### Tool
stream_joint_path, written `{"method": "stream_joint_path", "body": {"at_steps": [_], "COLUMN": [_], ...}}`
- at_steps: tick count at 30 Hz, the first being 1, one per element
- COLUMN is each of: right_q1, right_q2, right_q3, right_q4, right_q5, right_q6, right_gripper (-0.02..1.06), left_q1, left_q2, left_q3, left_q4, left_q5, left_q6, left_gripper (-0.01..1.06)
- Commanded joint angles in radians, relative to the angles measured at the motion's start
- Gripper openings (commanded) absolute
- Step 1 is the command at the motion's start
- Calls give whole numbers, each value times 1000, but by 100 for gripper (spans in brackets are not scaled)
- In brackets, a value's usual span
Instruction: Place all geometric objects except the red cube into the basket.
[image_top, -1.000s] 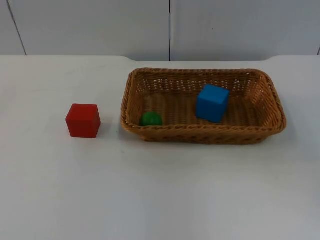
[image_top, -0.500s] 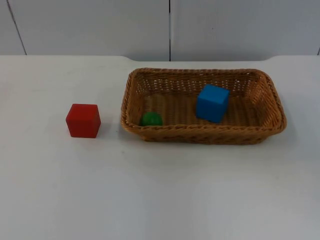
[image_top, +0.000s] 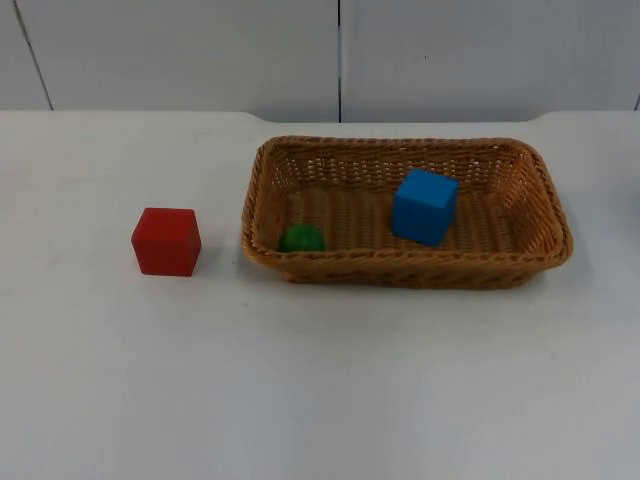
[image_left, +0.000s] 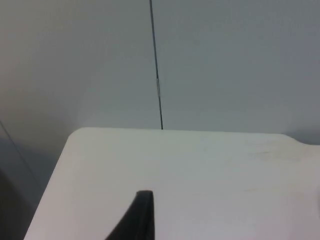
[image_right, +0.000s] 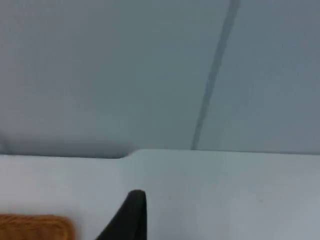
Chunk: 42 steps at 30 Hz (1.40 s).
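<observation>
My left fingers (image_left: 142, 215) hang over bare desk (image_left: 200, 175) facing the partition wall (image_left: 225, 65); my right fingers (image_right: 132, 215) hang with the basket (image_right: 32, 227) rim near, at about 8 o'clock. Their spread I cannot tell. From above, the blue cube (image_top: 424, 205) and green ball (image_top: 301, 238) lie inside the basket, ball at the cube's 8 o'clock. The red cube (image_top: 166, 241) sits on the desk at the basket's 9 o'clock, apart from it.

Blue cube (image_top: 424, 205), green ball (image_top: 301, 238) in basket (image_top: 405, 270)

Both arms wait, drawn back and raised. The left gripper (image_left: 142, 220) hangs above the desk (image_left: 200, 175), aimed at the partition wall; the right gripper (image_right: 131, 217) hangs likewise
</observation>
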Motion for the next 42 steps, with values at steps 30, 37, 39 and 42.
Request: {"method": "stream_joint_path", "body": {"at_steps": [30, 37, 39, 42], "right_q1": [97, 145, 148, 148], "right_q2": [-996, -1244, -1283, -1294], "right_q3": [442, 339, 263, 228], "right_q4": [-81, -132, -118, -95], "right_q5": [126, 358, 426, 441], "right_q6": [-12, -43, -32, -34], "right_gripper": [104, 104, 104, 104], "left_q1": [3, 19, 61, 61], "left_q2": [-613, -829, -863, -876], "left_q3": [5, -87, -176, -237], "left_q4": [-256, -357, -341, -358], "left_q5": [186, 413, 483, 488], "left_q6": [286, 394, 417, 415], "left_gripper": [104, 104, 104, 104]}}
